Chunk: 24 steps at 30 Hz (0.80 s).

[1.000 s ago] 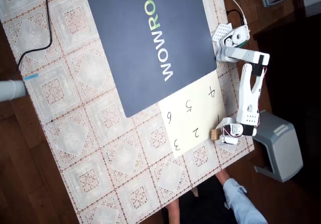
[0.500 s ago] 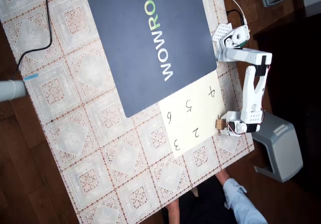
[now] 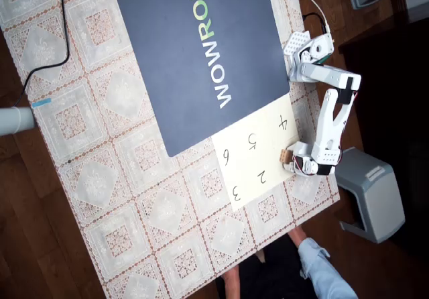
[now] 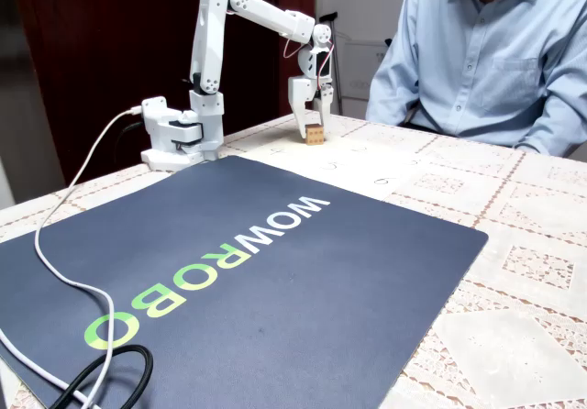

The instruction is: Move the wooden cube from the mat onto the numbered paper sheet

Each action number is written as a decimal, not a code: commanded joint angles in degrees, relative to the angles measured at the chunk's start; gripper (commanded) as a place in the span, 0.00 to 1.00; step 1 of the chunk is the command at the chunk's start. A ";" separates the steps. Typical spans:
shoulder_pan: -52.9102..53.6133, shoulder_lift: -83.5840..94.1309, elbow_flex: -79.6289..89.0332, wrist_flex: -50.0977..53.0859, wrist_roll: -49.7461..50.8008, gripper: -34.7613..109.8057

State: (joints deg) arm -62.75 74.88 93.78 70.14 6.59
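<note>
Fingers of the white two-finger gripper (image 4: 312, 123) are closed on the tiny light-tan wooden cube (image 4: 315, 134), which shows dark dots on one face. In the overhead view the gripper (image 3: 292, 159) keeps the cube (image 3: 285, 156) at the right edge of the pale cream numbered paper sheet (image 3: 258, 157), below the handwritten 4. Whether it touches the paper cannot be told. One corner of the sheet is tucked under the large dark navy lettered mat (image 3: 201, 51)

Navy mat (image 3: 201, 51) with white-green lettering, cream numbered sheet (image 3: 258, 155), tan cube (image 4: 315, 134), white arm (image 4: 261, 10).
</note>
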 commanded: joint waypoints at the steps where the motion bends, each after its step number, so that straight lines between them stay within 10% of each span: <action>1: -2.55 -0.53 -1.41 -0.09 1.58 0.24; 24: -3.08 -2.11 -4.48 2.99 8.26 0.50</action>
State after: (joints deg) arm -66.09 70.05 88.95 72.95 13.45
